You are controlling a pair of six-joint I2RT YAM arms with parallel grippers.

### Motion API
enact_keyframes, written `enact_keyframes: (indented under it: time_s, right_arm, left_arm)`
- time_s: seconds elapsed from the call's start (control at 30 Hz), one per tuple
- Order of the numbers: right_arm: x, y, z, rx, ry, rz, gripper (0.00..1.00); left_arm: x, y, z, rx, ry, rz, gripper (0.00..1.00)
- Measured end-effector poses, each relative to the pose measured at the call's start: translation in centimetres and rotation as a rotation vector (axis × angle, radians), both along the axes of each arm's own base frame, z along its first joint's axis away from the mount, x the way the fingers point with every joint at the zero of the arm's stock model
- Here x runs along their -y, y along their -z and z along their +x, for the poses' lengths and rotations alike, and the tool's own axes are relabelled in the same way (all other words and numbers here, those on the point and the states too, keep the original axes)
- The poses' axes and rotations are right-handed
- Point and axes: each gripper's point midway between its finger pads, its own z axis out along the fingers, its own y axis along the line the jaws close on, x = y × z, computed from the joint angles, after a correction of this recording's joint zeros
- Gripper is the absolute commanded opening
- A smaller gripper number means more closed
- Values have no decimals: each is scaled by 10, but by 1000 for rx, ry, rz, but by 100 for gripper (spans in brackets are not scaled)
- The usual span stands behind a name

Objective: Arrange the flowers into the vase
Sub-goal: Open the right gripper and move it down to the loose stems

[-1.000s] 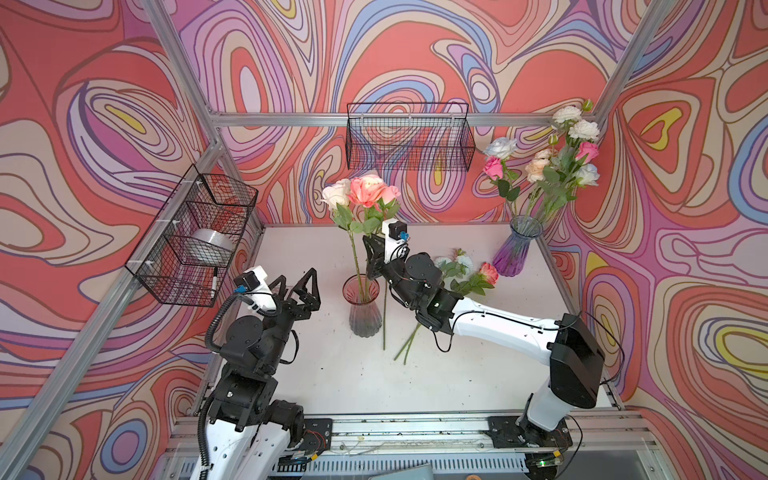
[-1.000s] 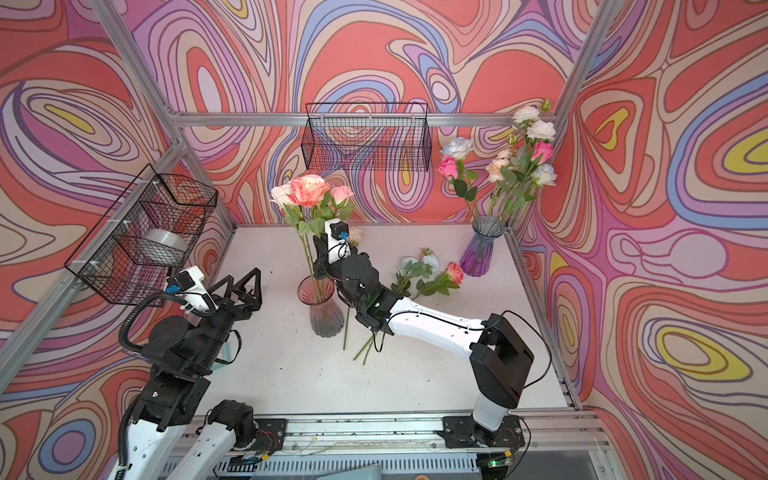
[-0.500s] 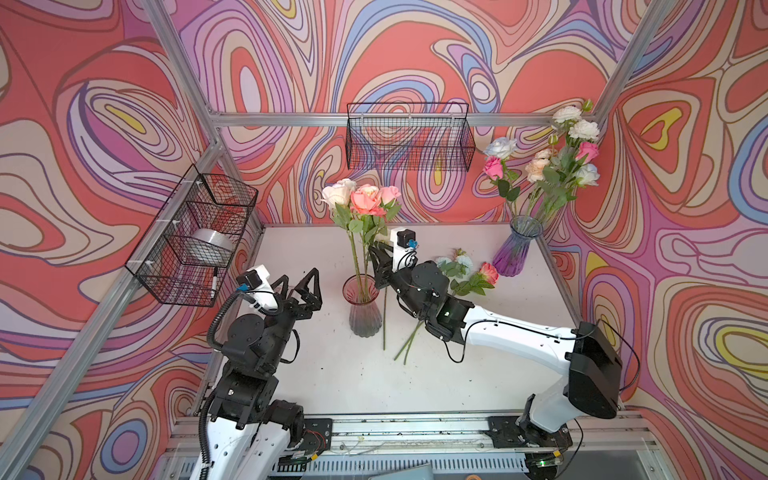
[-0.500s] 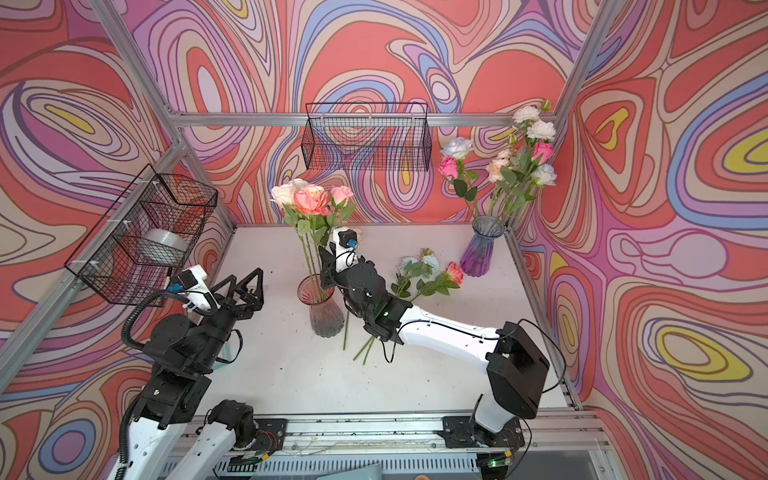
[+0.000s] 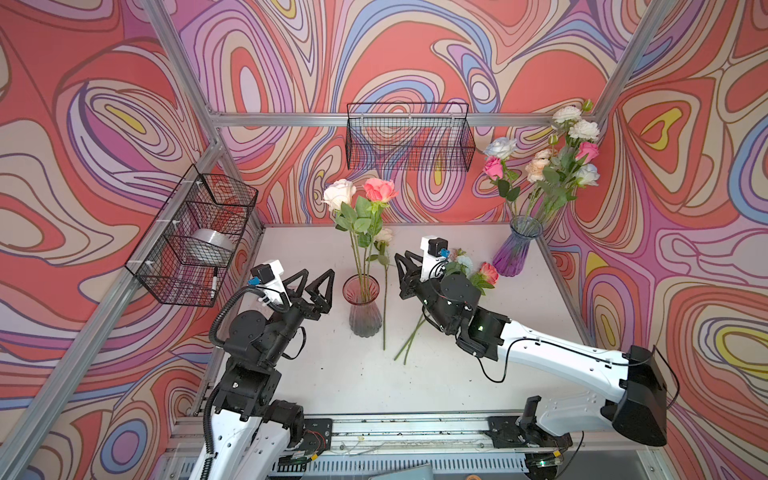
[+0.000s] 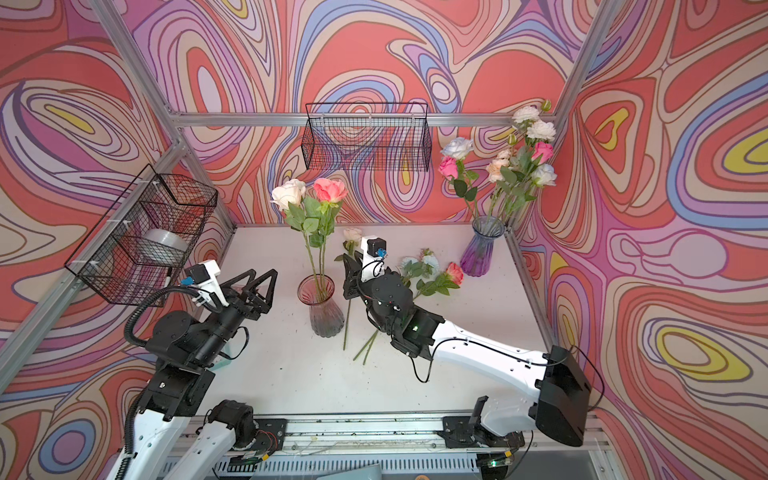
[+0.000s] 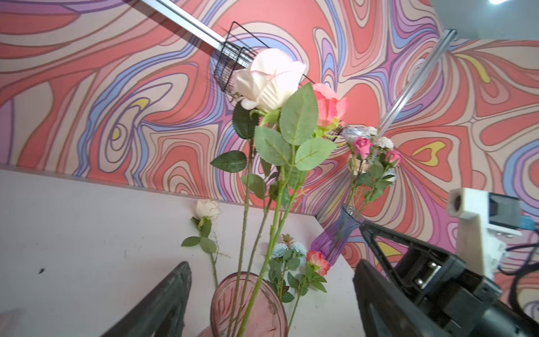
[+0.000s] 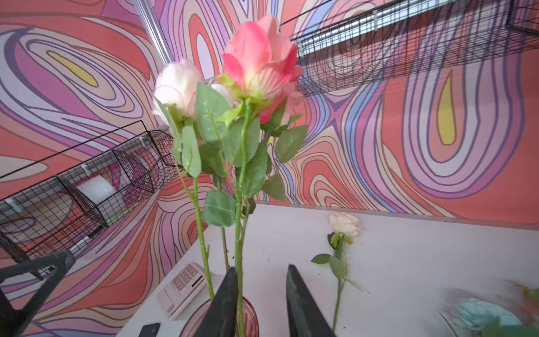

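Now that the right jaws have released the coral rose and drawn back, we find both pairs open and empty. Some flowers stand in the pink vase mid-frame, and more wait right of it on the counter.

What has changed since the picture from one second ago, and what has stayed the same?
The right gripper has drawn back from the stems in the pink vase toward its own side and opened a little; it seems to have let a stem go and holds nothing. The left gripper, open, the purple vase and the loose flowers on the table stayed put.
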Motion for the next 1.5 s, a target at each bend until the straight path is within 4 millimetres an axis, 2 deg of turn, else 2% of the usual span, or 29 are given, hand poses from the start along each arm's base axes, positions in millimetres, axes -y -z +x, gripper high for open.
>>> enact_keyframes:
  time_s: [0.2, 0.43, 0.53, 0.7, 0.8, 0.93, 1.03, 1.1, 1.33, 1.5]
  right_arm:
    - [35, 34, 5, -95, 109, -68, 26]
    - [109, 90, 47, -324, 309, -47, 23]
    - [123, 117, 56, -416, 350, -44, 23]
    - [121, 175, 67, -577, 339, -86, 23]
    - [100, 207, 73, -674, 262, -129, 27]
    - [58, 229, 91, -755, 133, -150, 28]
    - [44, 242, 105, -782, 122, -174, 31]
    - [48, 251, 108, -795, 156, -201, 32]
    - [87, 268, 103, -826, 331, -290, 31]
    - [127, 279, 78, -873, 412, -255, 31]
  left_arm:
    - [31, -8, -6, 29, 192, -21, 80]
    - [81, 12, -9, -69, 449, -5, 76]
    - [104, 18, -19, -102, 547, 19, 76]
    - [138, 25, -43, -133, 691, 82, 75]
    - [151, 32, -51, -154, 741, 117, 75]
    - [150, 41, -51, -172, 732, 149, 76]
    - [145, 40, -51, -159, 699, 167, 78]
    - [141, 37, -51, -142, 680, 172, 78]
    - [138, 35, -51, -125, 658, 183, 78]
    - [139, 38, -49, -135, 659, 186, 78]
